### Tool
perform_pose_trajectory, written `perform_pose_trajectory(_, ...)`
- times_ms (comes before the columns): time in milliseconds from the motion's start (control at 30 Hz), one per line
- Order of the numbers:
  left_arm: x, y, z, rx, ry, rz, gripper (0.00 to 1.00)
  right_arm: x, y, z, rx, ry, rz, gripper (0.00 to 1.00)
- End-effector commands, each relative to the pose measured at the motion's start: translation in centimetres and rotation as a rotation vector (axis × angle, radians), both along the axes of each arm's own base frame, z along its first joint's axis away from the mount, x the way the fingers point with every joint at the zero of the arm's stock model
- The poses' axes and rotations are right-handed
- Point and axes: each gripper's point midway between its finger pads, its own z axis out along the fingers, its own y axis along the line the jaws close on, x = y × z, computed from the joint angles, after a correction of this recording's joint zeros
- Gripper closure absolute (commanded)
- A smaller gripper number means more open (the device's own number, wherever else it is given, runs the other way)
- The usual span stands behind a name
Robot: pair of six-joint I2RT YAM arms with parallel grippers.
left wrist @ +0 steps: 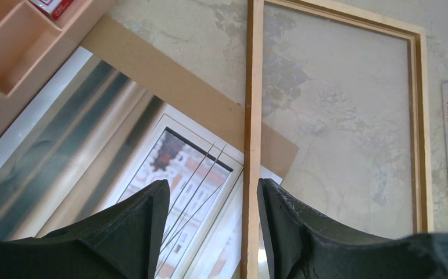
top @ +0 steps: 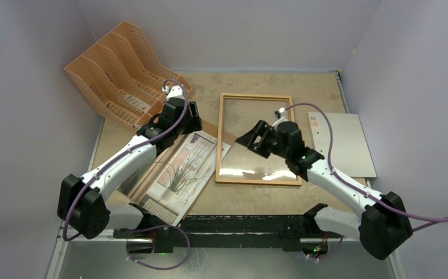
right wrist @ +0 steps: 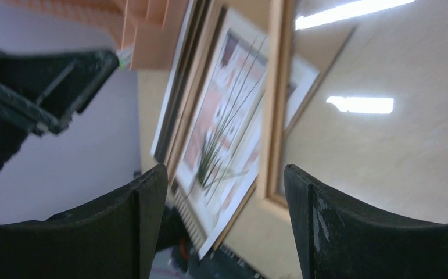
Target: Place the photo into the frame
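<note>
Photo (top: 182, 168) flat on surface (top: 256, 81), picture side up, just left of frame (top: 219, 139). Long axis slanted near-left to far-right, 1 far corner tucked under frame's left rail. Frame flat, long axis running away from arms.

Left gripper (left wrist: 212, 192) open, empty, above that rail, nearer photo. Right gripper (right wrist: 226, 174) open, empty, over frame middle.

Brown board (left wrist: 169, 81) under photo, also poking beneath rail; overlap likely hindrance.

File rack (top: 117, 64) far left, grey sheet (top: 346, 145) right, both apart.

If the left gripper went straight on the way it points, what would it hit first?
Likely the photo, just beside the frame's left rail; the left gripper straddles both, so which touches first is unclear.
</note>
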Motion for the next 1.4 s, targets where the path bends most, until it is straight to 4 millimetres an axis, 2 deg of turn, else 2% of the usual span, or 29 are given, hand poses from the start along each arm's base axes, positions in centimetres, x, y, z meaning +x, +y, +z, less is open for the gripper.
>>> perform_pose_trajectory(0, -2.1, 1.9, 1.9, -0.006, -0.010, 0.043, 0.40, -3.8, 5.9, 3.3, 0.227, 0.052, 0.061, 0.25)
perform_pose_trajectory(67, -2.9, 2.4, 2.9, -0.021, -0.025, 0.043, 0.40, -6.0, 8.6, 3.9, 0.268, 0.067, 0.100, 0.24)
perform_pose_trajectory(133, -3.8, 2.8, 3.7, -0.025, -0.031, 0.038, 0.40, -8.7, 11.6, 3.4, 0.285, 0.107, 0.150, 0.24)
perform_pose_trajectory(200, -4.6, 3.2, 4.2, -0.022, -0.031, 0.034, 0.40, -11.7, 14.3, 1.9, 0.277, 0.176, 0.201, 0.24)
perform_pose_trajectory(233, -5.1, 3.6, 4.4, -0.019, -0.030, 0.034, 0.40, -13.8, 15.7, 0.9, 0.268, 0.218, 0.239, 0.24)
perform_pose_trajectory(367, -6.3, 4.3, 4.8, -0.023, -0.047, 0.030, 0.40, -19.3, 19.3, -2.5, 0.264, 0.330, 0.340, 0.30)
perform_pose_trajectory(533, -8.1, 5.9, 3.2, 0.002, -0.027, 0.055, 0.40, -23.9, 22.3, -5.2, 0.243, 0.396, 0.448, 0.39)
perform_pose_trajectory(700, -9.2, 6.8, 2.8, -0.018, -0.039, 0.082, 0.40, -24.5, 23.7, -7.9, 0.200, 0.429, 0.452, 0.44)
perform_pose_trajectory(867, -9.3, 6.7, 2.8, -0.028, -0.038, 0.079, 0.39, -23.7, 24.7, -8.5, 0.188, 0.398, 0.432, 0.47)
perform_pose_trajectory(1167, -9.1, 6.6, 2.2, -0.009, -0.023, 0.070, 0.39, -23.4, 24.5, -11.7, 0.136, 0.482, 0.383, 0.55)
perform_pose_trajectory(1367, -9.0, 6.6, 1.5, 0.004, -0.015, 0.070, 0.39, -23.2, 24.9, -12.3, 0.127, 0.483, 0.379, 0.56)
